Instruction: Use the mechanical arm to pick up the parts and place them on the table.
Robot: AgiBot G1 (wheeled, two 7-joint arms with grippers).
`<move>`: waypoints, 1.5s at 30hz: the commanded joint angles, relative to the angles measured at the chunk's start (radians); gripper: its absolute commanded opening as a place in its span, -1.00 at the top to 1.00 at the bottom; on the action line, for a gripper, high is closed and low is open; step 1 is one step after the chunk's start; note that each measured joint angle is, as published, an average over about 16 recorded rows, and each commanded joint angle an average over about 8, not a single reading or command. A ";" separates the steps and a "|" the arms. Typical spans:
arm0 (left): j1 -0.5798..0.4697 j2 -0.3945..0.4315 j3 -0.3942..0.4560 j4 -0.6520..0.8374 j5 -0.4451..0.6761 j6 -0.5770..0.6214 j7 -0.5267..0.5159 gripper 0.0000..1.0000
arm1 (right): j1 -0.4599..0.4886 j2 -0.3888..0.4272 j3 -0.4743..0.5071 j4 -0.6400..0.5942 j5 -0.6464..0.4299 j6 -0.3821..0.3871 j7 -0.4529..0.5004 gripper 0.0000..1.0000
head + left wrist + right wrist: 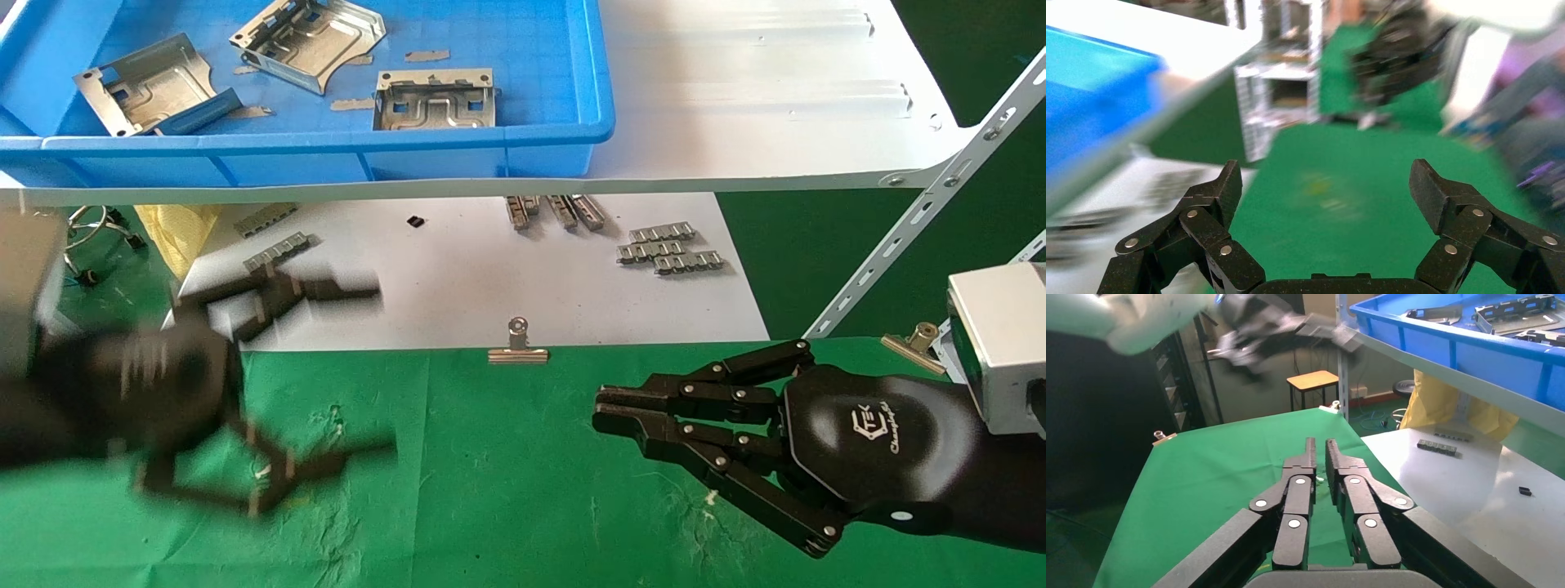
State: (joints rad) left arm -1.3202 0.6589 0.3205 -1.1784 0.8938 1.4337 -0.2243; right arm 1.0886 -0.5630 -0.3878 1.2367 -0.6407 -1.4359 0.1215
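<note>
My left pincer point(327, 371) hangs over the left side of the green counter point(507, 482), near the edge of the white sheet point(490, 278). Its fingers are spread wide apart w/ nothing between them; it's motion-blurred in the head view. The left wrist view shows the same: both finger point(1210, 211) sets splayed, bare green cloth in between.

My right pincer point(609, 411) sits low over the right side of the counter, fingers drawn together and pointing toward my left, holding nothing. In the right wrist view the fingertips point(1309, 454) nearly meet, just a thin slit between.

Parts: three silvery plates lie in the blue bin point(556, 139) on the white shelf board point(752, 90), above and behind the counter. One point(147, 86) at left, one point(309, 37) toward the back middle, one point(435, 100) near the front wall. None on the counter.

On the white sheet: small ribbed grey strips point(670, 247) at right, more point(556, 211) under the shelf edge, a couple point(276, 249) at left. A steel binder clip point(518, 347) stands at the seam between sheet and green cloth.
</note>
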 commanded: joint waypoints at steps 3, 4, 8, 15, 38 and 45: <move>-0.172 0.038 0.030 0.090 0.120 -0.039 -0.012 -1.00 | 0.000 0.000 0.000 0.000 0.000 0.000 0.000 1.00; -0.219 0.058 0.040 0.141 0.149 -0.049 -0.012 -1.00 | 0.000 0.000 0.000 0.000 0.000 0.000 0.000 1.00; -0.397 0.155 0.083 0.383 0.269 -0.117 0.012 -1.00 | 0.000 0.000 0.000 0.000 0.000 0.000 0.000 1.00; -0.591 0.312 0.136 0.745 0.423 -0.327 0.083 -1.00 | 0.000 0.000 0.000 0.000 0.000 0.000 0.000 1.00; -0.790 0.510 0.251 1.165 0.620 -0.599 0.110 1.00 | 0.000 0.000 0.000 0.000 0.000 0.000 0.000 -1.00; -0.789 0.510 0.242 1.173 0.606 -0.611 0.105 1.00 | 0.000 0.000 0.000 0.000 0.000 0.000 0.000 -1.00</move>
State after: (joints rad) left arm -2.1075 1.1705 0.5630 -0.0056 1.5015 0.8254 -0.1183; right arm 1.0886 -0.5630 -0.3878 1.2367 -0.6407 -1.4359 0.1215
